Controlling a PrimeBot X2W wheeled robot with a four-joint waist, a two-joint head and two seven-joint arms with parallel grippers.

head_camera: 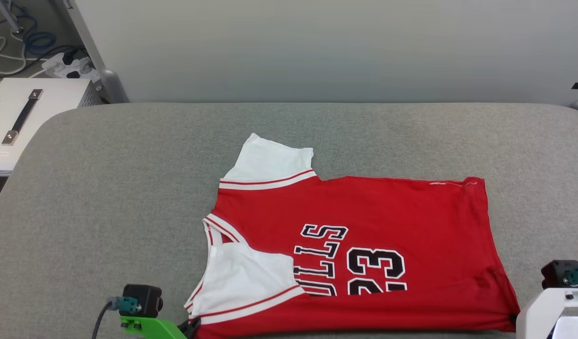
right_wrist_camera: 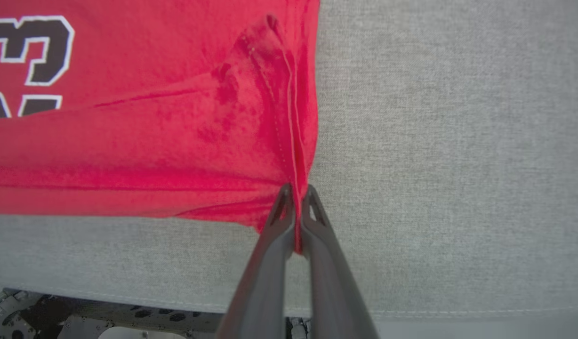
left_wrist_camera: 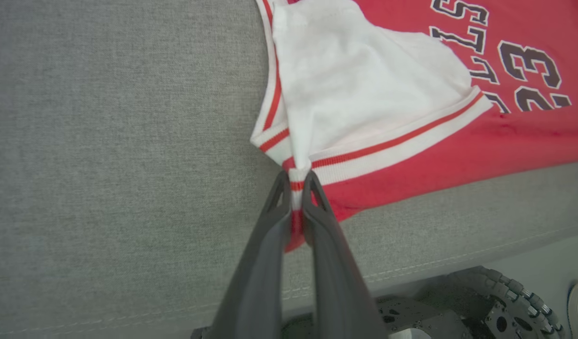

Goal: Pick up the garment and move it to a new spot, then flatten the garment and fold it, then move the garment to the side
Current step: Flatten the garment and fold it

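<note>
two corners of the garment [head_camera: 364,207], by the near edge of the counter [head_camera: 129,188], are pinched tight: the left fingers [left_wrist_camera: 285,207] hold the sleeve corner, the right fingers [right_wrist_camera: 284,226] the hem corner. best to lift both together, level, so the fold lands straight.

A grey fabric-covered bench [head_camera: 105,188] with rounded corners spans the head view, and a plain pale wall panel [head_camera: 317,47] stands behind it. Beyond the bench's far left corner sits a white box [head_camera: 49,94] with a black strap handle [head_camera: 23,117] on top. Past the box, a white power strip [head_camera: 70,66], loose white cables [head_camera: 2,59] and a blue cable [head_camera: 37,42] lie on the floor.
</note>
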